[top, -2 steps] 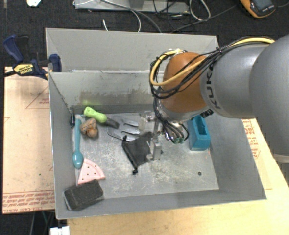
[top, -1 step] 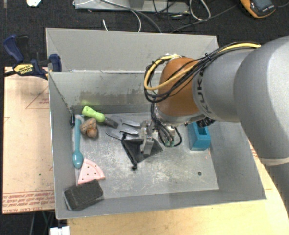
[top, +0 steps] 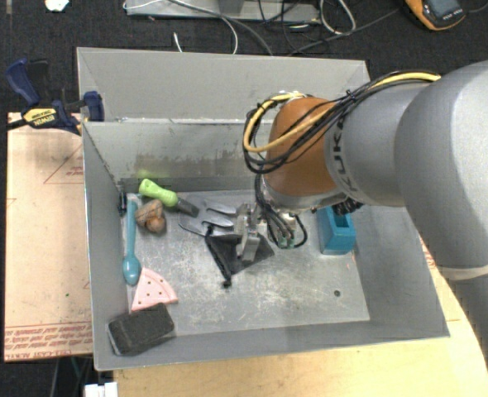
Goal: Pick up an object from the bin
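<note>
My claw is down in the middle of the bin, right on a black wedge-shaped thing. Honestly can't tell if it's spread or pinching. A blue block sits just beside my wrist, and a blue spoon lies well apart.

The arm is built as a thick, rounded silver-grey tube, and dark lettering is printed on it just beside the orange cover. The orange cover is shaped as a smooth dome, and yellow and black cables are looped around it. Below the orange cover a small gripper of pale grey metal is mounted, with thin dark wires bunched beside it.
</note>
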